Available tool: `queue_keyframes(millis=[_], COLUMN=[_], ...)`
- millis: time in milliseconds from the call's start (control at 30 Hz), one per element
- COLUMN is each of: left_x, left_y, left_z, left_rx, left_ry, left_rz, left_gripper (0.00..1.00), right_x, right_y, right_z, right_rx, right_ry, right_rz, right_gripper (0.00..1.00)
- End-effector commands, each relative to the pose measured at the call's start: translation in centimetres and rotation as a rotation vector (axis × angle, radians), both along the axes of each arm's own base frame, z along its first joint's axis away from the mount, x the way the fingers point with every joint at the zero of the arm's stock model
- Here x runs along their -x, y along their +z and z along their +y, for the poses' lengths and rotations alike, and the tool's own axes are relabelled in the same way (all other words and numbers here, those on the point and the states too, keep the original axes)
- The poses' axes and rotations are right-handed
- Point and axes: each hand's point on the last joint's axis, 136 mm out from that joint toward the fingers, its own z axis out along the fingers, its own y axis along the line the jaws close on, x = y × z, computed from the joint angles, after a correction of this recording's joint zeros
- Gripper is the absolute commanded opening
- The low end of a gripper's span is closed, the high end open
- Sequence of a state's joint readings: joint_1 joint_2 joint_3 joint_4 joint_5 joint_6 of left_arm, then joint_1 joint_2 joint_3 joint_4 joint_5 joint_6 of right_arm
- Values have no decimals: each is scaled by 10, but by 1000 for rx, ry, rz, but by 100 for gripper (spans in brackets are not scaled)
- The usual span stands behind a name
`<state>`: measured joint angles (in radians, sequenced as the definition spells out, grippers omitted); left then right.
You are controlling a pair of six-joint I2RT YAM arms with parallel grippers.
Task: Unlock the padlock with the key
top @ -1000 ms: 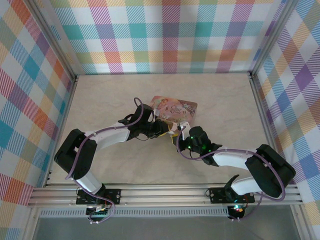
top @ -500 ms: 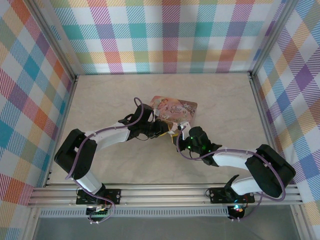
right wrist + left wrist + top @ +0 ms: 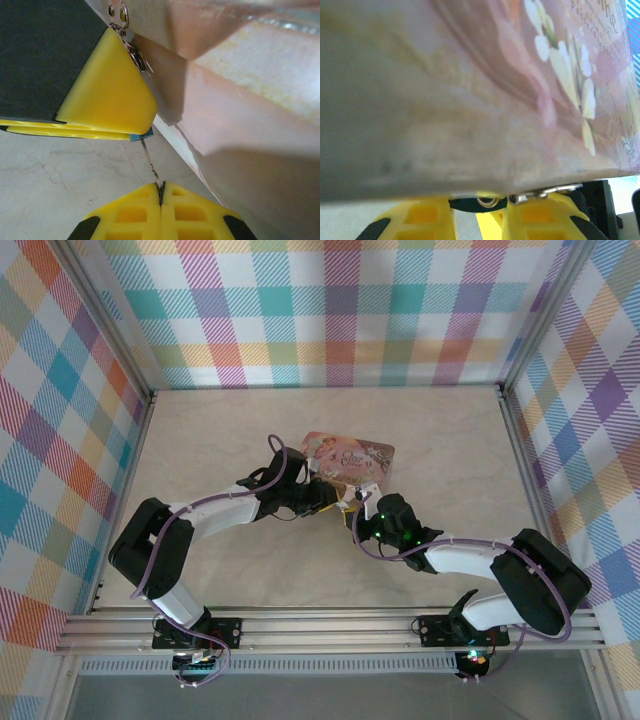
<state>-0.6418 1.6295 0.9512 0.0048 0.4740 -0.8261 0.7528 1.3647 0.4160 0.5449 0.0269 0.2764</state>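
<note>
In the right wrist view my right gripper (image 3: 161, 192) is shut on the key (image 3: 151, 167), a thin grey sliver. The key runs up to a teal corner of the padlock (image 3: 143, 135). That corner pokes out from under the left gripper's yellow fingers (image 3: 107, 95). In the left wrist view my left gripper (image 3: 480, 212) is shut on the padlock (image 3: 470, 204), whose dark body with a silvery ring sits between the fingers, tight under the pink tin (image 3: 485, 90). From above, both grippers (image 3: 338, 500) (image 3: 364, 506) meet tip to tip at the tin's near edge.
The pink illustrated tin (image 3: 350, 455) lies mid-table, just behind both grippers; its side (image 3: 240, 125) rises close on the right of the key. A small metal chain (image 3: 547, 191) hangs by the tin's edge. Checked walls surround the marbled tabletop (image 3: 220, 430).
</note>
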Motion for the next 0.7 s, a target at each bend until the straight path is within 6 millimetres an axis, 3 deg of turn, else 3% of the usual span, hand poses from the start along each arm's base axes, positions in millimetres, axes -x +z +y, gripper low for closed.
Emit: queue_keyframes(millis=[0, 667], left_x=[5, 6], left_y=[15, 15], left_z=[-15, -15], left_rx=[50, 53], left_ry=[-40, -44], left_rz=[-3, -2], left_gripper=[10, 10], right_x=[-8, -10], right_y=[21, 29], right_z=[4, 4], right_rx=[-58, -90], right_ry=[-22, -33], right_rz=[-55, -87], right_gripper=[2, 2])
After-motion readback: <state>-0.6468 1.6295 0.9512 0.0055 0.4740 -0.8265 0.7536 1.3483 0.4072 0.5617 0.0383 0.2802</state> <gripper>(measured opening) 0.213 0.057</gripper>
